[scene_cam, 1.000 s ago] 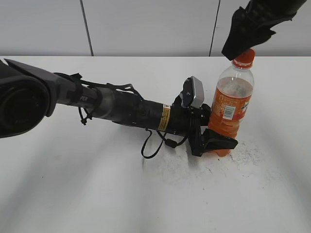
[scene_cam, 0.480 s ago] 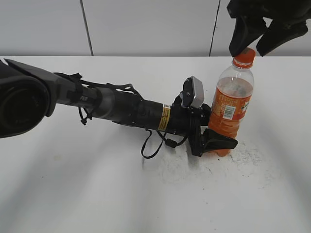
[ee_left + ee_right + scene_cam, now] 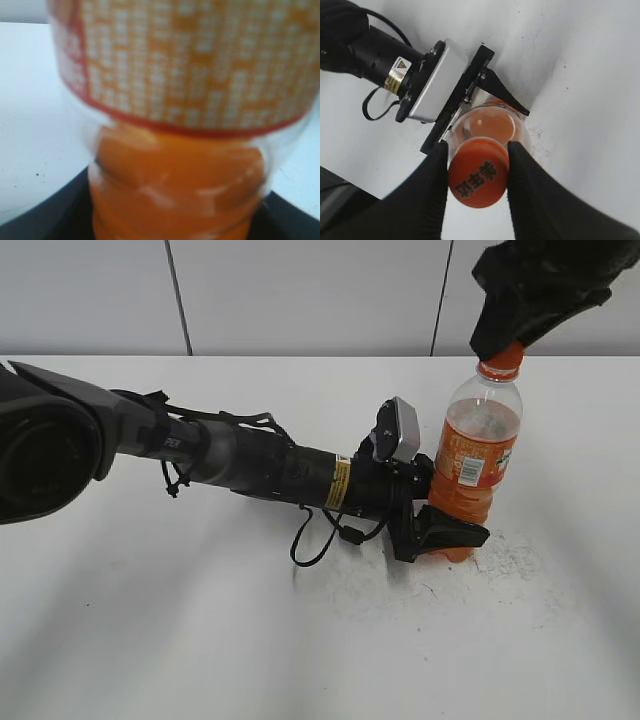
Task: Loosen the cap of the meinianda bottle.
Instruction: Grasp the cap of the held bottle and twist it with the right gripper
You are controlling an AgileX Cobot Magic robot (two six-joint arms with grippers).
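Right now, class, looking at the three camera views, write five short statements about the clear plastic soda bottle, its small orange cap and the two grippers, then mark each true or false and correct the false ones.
1. The clear plastic soda bottle of orange drink stands upright on the white table. True.
2. The left gripper holds the bottle at its neck. False: it clamps the lower body, near the base.
3. The right gripper has a finger on either side of the small round orange screw cap. True.
4. The cap lies on the table beside the bottle. False: it sits on the bottle's neck.
5. The bottle is empty. False: orange drink fills most of it.
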